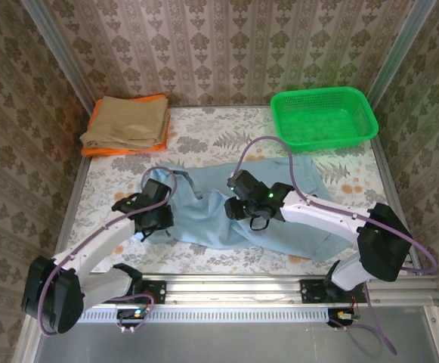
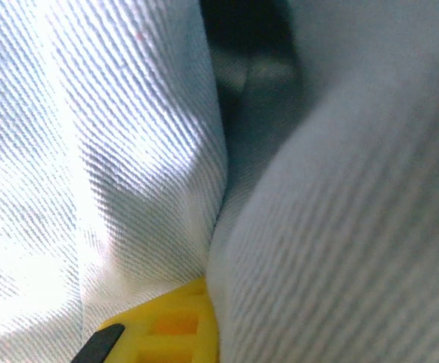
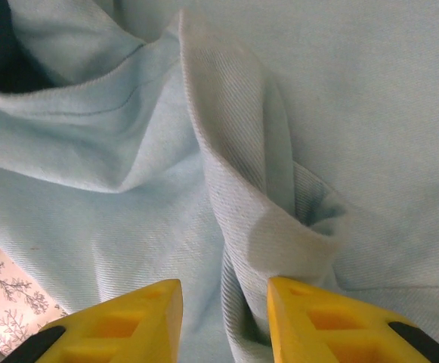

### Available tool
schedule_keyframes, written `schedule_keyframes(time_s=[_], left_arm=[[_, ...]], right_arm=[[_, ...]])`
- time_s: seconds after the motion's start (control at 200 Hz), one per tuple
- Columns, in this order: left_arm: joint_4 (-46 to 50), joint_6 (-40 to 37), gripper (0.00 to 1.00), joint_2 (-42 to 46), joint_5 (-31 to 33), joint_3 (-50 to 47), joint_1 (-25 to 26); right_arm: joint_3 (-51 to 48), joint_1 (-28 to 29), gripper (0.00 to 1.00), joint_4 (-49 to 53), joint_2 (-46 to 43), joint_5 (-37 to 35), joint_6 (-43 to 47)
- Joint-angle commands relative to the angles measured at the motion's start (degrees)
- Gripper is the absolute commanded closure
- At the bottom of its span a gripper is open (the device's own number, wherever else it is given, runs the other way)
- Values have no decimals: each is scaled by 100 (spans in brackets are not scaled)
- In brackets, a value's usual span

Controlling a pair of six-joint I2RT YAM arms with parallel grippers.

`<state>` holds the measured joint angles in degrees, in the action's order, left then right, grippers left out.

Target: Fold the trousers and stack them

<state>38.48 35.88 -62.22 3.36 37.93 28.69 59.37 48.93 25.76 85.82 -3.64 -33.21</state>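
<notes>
Trousers [image 1: 287, 178] of sky blue lie rumpled on the table [image 1: 204, 128] between the arms. From above, a green basket [image 1: 366, 121] and tan trousers [image 1: 125, 121] on orange cloth [image 1: 98, 150] sit at the far edge; the wrist cameras show twill weave. The right gripper [image 3: 223, 295] stands parted astride a raised fold; the left gripper [image 1: 153, 221] is buried in cloth, so I cannot tell its grip.

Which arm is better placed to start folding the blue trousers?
Probably left: the left gripper sits at the trousers' edge, cloth against its finger; the right gripper's jaws stand apart mid-cloth.
</notes>
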Motion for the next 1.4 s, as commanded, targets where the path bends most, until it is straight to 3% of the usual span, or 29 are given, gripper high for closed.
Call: schedule_keyframes(time_s=[0.0, 0.1, 0.26, 0.355, 0.37, 0.43, 0.455, 0.555, 0.695, 0.755, 0.92, 1.065, 1.21, 1.395], left_arm=[[413, -502, 87, 193, 29, 542, -127], [673, -725, 85, 351, -170, 729, -326], [618, -978, 62, 358, -607, 733, -552], [719, -945, 58, 121, -528, 839, -730], [755, -880, 59, 82, -514, 873, -794], [659, -584, 80, 35, -767, 924, -931], [452, -512, 84, 91, -963, 829, -877], [208, -263, 82, 130, -752, 598, -423], [183, -324, 82, -133, -393, 462, -423], [221, -333, 100, -209, -296, 537, -447], [1433, -694, 100, 295, 41, 1728, -354], [2726, -1284, 100, 651, -228, 3144, -583], [3171, -1590, 100, 835, -1020, 3762, -816], [3109, -1382, 100, 1456, -2277, 4302, -1161]], right_arm=[[-119, -86, 64, -20, -176, -87, -1], [-128, -127, 64, -21, -173, -84, 34], [-74, -150, 63, -57, -145, -58, 47], [-67, -154, 63, -58, -169, -58, 51], [-76, -152, 63, -59, -171, -54, 45], [-93, -154, 63, -97, -178, -25, 32], [-83, -154, 63, -97, -171, -18, 31], [-84, -155, 64, -97, -178, 13, 26], [-154, -162, 63, -100, -224, 7, 66], [-146, -161, 63, -90, -230, -4, 85], [-145, -167, 64, -20, -346, -35, 109], [-214, -325, 64, -27, -321, -15, 135], [-186, -501, 64, 47, -275, -25, 147], [-150, -809, 64, 159, -419, 16, 212]])
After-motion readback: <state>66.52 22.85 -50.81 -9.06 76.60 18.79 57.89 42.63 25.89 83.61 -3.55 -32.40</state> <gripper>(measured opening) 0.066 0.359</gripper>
